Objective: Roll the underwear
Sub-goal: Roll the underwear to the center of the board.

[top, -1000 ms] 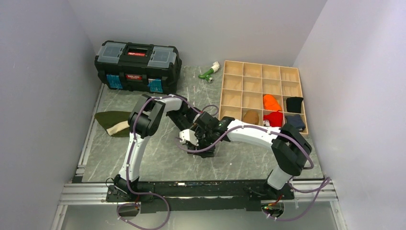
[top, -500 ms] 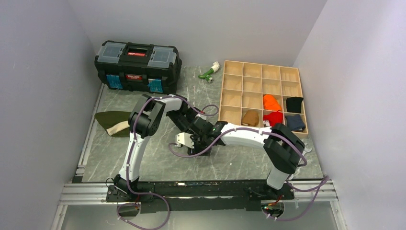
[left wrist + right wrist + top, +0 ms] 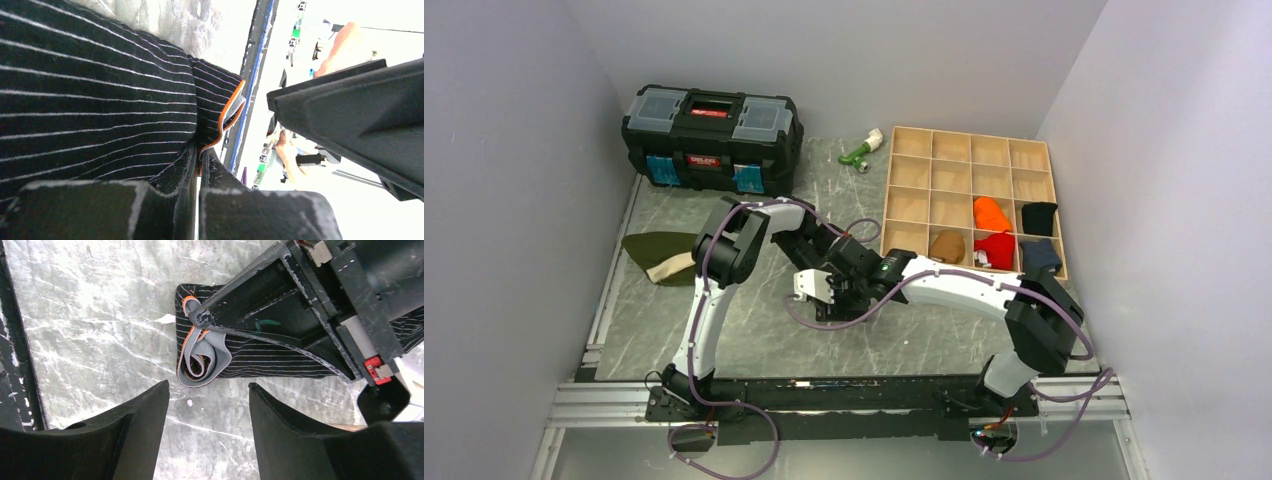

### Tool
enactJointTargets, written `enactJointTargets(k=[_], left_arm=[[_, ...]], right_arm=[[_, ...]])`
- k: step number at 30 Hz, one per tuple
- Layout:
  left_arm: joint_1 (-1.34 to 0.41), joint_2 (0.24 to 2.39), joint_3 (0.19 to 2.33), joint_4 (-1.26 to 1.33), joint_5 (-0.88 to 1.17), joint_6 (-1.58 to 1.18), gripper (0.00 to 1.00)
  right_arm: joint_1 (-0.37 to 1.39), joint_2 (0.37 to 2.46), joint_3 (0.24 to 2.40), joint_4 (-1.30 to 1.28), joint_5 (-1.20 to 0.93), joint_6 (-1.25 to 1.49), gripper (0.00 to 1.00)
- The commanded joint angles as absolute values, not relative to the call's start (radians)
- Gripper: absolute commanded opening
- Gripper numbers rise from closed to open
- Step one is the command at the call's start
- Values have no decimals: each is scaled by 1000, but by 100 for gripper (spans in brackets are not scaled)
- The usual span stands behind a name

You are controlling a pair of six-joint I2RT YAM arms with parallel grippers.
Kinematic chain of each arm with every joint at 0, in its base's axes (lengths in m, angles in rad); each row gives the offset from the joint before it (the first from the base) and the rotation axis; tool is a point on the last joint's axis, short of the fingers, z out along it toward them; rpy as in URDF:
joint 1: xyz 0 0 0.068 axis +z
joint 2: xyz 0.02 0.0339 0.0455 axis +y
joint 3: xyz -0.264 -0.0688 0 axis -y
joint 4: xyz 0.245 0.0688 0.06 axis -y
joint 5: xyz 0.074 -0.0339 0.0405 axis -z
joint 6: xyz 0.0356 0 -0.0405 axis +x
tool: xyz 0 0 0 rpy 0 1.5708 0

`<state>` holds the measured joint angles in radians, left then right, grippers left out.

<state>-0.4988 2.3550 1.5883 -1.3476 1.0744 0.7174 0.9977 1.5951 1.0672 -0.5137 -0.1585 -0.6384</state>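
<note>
Underwear (image 3: 260,362) | edge clamped in left end effector (image 3: 202,319) | right end effector (image 3: 209,390) spread wide, just above

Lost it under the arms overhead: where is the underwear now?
Centre of the table, below both tools: the right wrist view shows the underwear partly rolled, its waistband end pinched by the left tool, the open right tool above.

The underwear (image 3: 270,365), black with fine grey stripes, lies partly rolled at upper centre, its orange-edged grey waistband curled at the left end.
</note>
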Motion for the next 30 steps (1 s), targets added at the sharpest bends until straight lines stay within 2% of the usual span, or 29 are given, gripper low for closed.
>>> enactJointTargets(k=[1, 24, 30], left_arm=[[-499, 2348, 1593, -1329, 1081, 739, 0], [-500, 2354, 1605, -1345, 1091, 751, 0], [-500, 2351, 1601, -1338, 1088, 741, 0]], right_arm=[[1002, 1561, 1097, -539, -180, -657, 63], [999, 1719, 1099, -454, -220, -659, 72], [997, 1740, 1107, -467, -246, -650, 58]])
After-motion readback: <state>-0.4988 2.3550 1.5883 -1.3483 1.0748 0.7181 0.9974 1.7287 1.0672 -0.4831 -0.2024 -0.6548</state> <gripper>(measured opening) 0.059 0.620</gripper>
